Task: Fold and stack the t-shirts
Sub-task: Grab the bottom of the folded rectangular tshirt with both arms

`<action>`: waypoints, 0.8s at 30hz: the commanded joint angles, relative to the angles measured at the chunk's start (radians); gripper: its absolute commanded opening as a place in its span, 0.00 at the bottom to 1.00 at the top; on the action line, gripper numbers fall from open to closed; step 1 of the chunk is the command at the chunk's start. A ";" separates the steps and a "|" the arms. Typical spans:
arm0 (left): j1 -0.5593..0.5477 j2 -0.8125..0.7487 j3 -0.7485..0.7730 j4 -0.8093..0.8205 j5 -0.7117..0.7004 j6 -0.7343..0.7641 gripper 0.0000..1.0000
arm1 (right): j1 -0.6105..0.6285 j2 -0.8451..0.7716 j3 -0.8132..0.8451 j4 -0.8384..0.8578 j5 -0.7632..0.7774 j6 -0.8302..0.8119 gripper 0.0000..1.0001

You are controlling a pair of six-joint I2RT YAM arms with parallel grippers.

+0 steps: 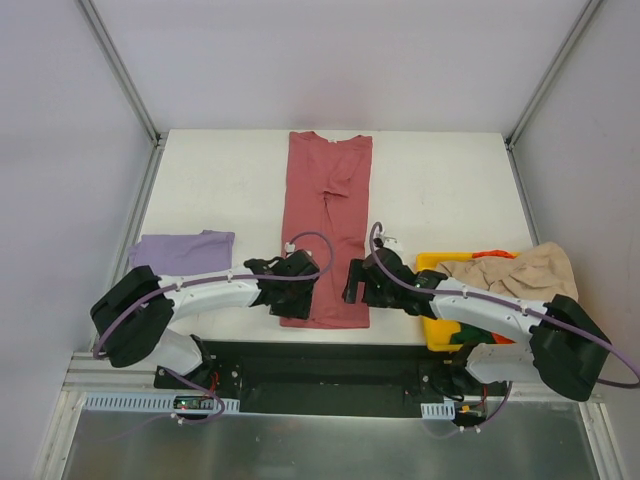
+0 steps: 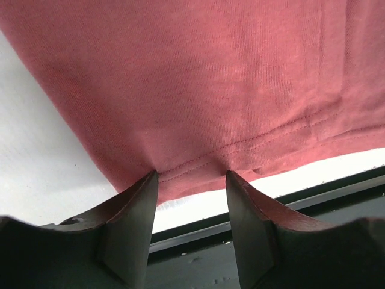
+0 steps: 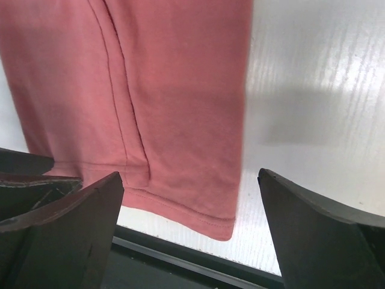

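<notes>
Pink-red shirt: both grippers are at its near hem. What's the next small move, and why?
Probably close the left gripper on the near hem of the pink-red shirt. Its fingertips sit at the stitched edge with a gap between them, so nothing is pinched yet. The right gripper stands wide open over the near right corner and could pinch next.

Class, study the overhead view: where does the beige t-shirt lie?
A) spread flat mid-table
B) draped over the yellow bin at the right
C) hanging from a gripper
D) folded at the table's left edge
B: the beige t-shirt is draped over the yellow bin at the right; the pink-red t-shirt lies mid-table, the lavender t-shirt at the left.
</notes>
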 commanded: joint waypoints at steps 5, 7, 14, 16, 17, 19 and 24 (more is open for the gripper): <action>-0.054 0.096 0.088 -0.085 -0.088 -0.026 0.41 | 0.076 0.023 0.050 -0.156 0.163 0.068 0.97; -0.077 0.121 0.117 -0.124 -0.127 -0.035 0.37 | 0.086 0.029 0.046 -0.154 0.164 0.077 0.98; -0.103 0.152 0.166 -0.174 -0.171 -0.034 0.18 | 0.105 0.047 0.052 -0.196 0.181 0.085 0.99; -0.106 0.148 0.174 -0.187 -0.173 -0.034 0.18 | 0.108 0.040 0.050 -0.202 0.186 0.086 0.99; -0.108 0.141 0.175 -0.190 -0.173 -0.035 0.18 | 0.109 0.035 0.047 -0.202 0.184 0.085 0.99; -0.108 0.129 0.176 -0.191 -0.168 -0.032 0.19 | 0.111 0.026 0.046 -0.193 0.174 0.083 0.99; -0.108 0.084 0.172 -0.191 -0.145 -0.026 0.23 | 0.122 0.006 0.027 -0.134 0.106 0.077 0.94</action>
